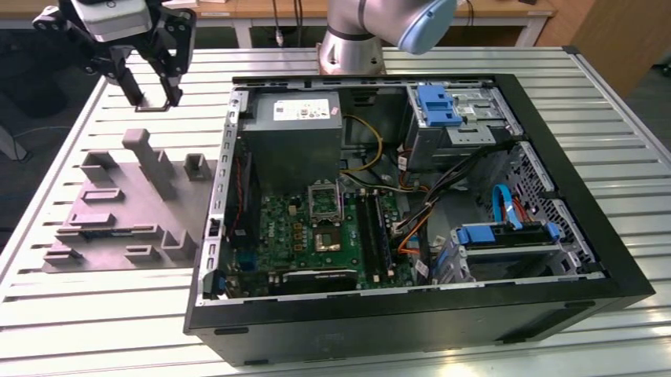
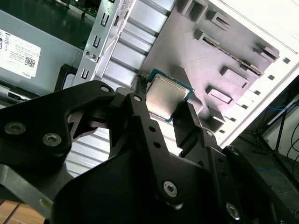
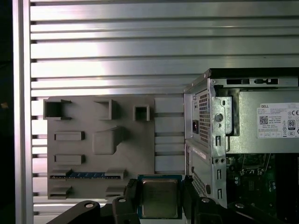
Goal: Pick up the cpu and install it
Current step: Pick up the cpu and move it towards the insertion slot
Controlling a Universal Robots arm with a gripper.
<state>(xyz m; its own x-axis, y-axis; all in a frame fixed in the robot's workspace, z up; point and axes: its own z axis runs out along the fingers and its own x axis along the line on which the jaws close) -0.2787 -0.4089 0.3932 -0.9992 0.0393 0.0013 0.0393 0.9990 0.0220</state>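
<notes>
Second wrist view shows the end effector (image 2: 164,103) pinching the cpu (image 2: 167,93) by two opposite edges. The cpu is a small flat square chip with a pale silver-beige metal top and a thin dark greenish rim, held in the air. Beyond it lies the grey moulded tray (image 2: 224,51) on the slatted metal counter (image 2: 126,56). The open computer case (image 1: 566,196) stands just beside the tray in the exterior view.

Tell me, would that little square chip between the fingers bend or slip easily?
The cpu looks like a flat metal-topped plate, so probably stiff, not floppy. It is thin and small, likely light. The fingers pinch only its smooth edges, so it may slip if jolted.
</notes>
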